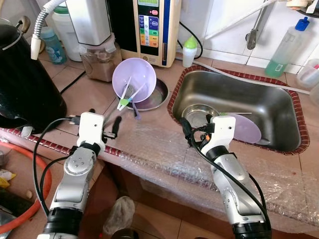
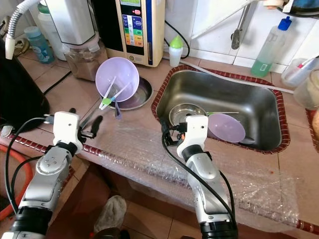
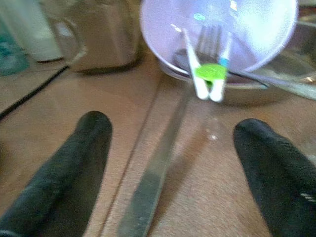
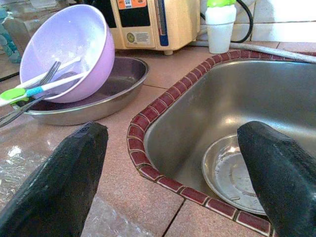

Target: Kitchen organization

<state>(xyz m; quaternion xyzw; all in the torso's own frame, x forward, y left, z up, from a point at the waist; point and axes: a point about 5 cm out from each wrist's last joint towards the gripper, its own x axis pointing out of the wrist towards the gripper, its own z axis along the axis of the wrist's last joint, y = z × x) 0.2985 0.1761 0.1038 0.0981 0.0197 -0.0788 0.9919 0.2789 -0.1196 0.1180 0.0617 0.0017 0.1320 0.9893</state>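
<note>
The steel sink (image 1: 279, 124), sunk into the tiled worktop (image 1: 84, 94), serves as the landmark. Inside it lie at least 3 things: 1 thin green-ended utensil, 1 small round steel dish (image 4: 232, 173) on the sink floor and 1 lilac plate (image 2: 227, 127) leaning just beside that dish.

On the worktop just left of the sink stands 1 shallow steel pan (image 4: 116, 86), and 1 lilac bowl (image 1: 133, 77) rests tilted in it, open side toward the robot. In the bowl are 3 utensils: 1 pair of white tongs with a green joint (image 3: 210, 74) and 1 fork (image 3: 211, 39), plus 1 darker handle too blurred to name. The fork's handle leans out of the bowl over the worktop in front of the pan.

The left gripper (image 3: 173, 148) is at the fork's handle, its 2 fingers (image 3: 74, 158) wide apart on either side of it. The right gripper (image 4: 177, 158) hangs over the sink's near left rim, 2 fingers (image 4: 276, 168) spread apart and holding nothing.

Behind the sink stand 1 green-capped bottle (image 1: 189, 50) and 1 blue-capped soap bottle (image 1: 286, 47).
</note>
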